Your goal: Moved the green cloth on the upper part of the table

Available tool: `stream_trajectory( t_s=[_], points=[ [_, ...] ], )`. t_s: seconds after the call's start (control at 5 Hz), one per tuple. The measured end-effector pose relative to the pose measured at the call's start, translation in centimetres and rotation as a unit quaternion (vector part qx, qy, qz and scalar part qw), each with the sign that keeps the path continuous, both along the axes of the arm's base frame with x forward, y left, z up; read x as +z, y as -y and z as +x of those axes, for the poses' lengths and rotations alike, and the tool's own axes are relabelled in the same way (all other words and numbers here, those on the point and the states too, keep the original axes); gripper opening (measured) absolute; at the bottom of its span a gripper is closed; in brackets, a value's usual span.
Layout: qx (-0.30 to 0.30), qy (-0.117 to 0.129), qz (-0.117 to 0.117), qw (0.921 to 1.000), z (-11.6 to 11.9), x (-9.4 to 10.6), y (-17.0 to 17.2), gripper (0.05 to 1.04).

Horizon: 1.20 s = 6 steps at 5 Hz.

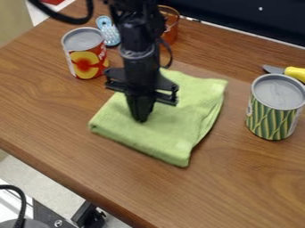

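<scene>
My black gripper (pixel 141 119) points straight down over the left-middle part of the green cloth (pixel 179 129), its fingers together and their tips at the cloth's surface. Whether any fabric is pinched between them I cannot tell. The cloth lies folded into a rough square in the middle of the wooden table (pixel 238 187), with one corner towards the front edge. The arm covers part of its upper left side.
Left of the arm stands a red and yellow can (pixel 88 62), with a light blue brush (pixel 108 32) behind it. An orange transparent cup (pixel 171 26) is at the back. On the right are a green patterned can (pixel 271 118) and a yellow-handled utensil (pixel 294 73).
</scene>
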<state>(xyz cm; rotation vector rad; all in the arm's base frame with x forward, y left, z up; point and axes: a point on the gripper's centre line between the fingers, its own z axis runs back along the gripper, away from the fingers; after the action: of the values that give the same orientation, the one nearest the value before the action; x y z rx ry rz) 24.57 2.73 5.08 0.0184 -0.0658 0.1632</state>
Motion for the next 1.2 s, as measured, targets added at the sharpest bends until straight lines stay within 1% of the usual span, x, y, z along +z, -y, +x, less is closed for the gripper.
stream_trajectory(
  t_s=[0.4, 0.6, 0.8, 1.0, 1.2],
  points=[
    [-0.025, 0.003, 0.004, 0.9997, -3.0, -0.2, -0.8, 0.053],
    [-0.04, 0.011, 0.011, 0.9991, -3.8, -0.4, -0.9, 0.053],
    [-0.047, 0.015, 0.016, 0.9986, -4.2, -0.4, -1.0, 0.053],
    [-0.046, 0.012, 0.014, 0.9988, -4.4, -0.5, -1.1, 0.053],
    [-0.014, 0.01, 0.003, 0.9999, -4.4, 0.1, -1.2, 0.053]
  ],
)
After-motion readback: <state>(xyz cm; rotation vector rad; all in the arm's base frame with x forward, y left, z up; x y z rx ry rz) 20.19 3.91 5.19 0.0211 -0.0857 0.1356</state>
